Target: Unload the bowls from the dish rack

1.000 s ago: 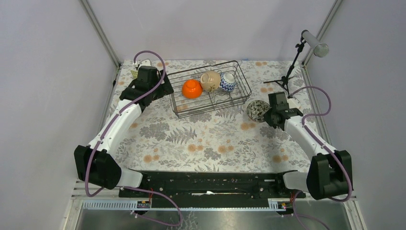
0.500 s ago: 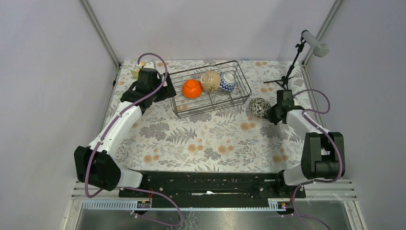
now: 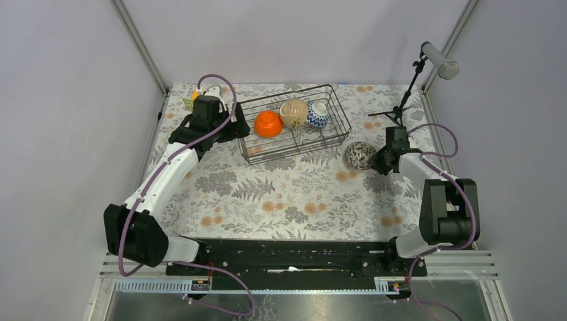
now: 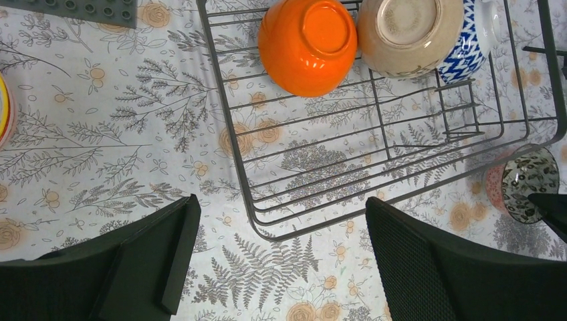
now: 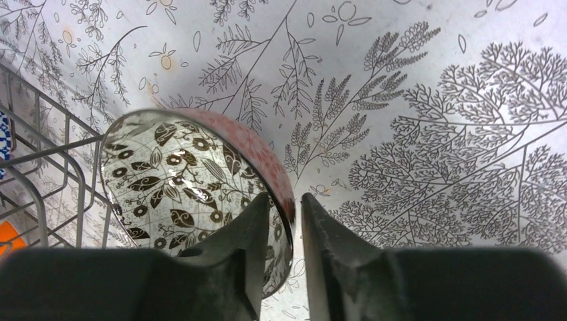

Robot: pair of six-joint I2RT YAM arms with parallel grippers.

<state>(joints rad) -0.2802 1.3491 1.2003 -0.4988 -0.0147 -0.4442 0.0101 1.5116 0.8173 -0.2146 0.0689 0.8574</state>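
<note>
The black wire dish rack [image 3: 296, 137] stands at the far middle and holds an orange bowl [image 3: 268, 124], a beige bowl [image 3: 293, 112] and a blue-white zigzag bowl [image 3: 318, 114]. In the left wrist view the rack [image 4: 241, 167] shows the same orange bowl [image 4: 307, 43], beige bowl [image 4: 408, 33] and zigzag bowl [image 4: 476, 40]. My left gripper [image 3: 231, 127] [image 4: 281, 261] is open and empty just outside the rack's left near corner. My right gripper [image 3: 372, 159] [image 5: 286, 214] is opening at the rim of the pink patterned bowl [image 3: 360, 155] [image 5: 194, 174] [image 4: 525, 184], right of the rack.
A microphone stand [image 3: 401, 100] stands at the far right. A dark grey flat plate [image 4: 67, 7] lies beyond the left gripper. A round rim with yellow and red [image 4: 3, 100] shows at the left edge. The rack's corner [image 5: 40, 167] is close to the patterned bowl.
The right gripper has come down; the pink patterned bowl stays beside the rack. The left gripper has edged slightly nearer.
</note>
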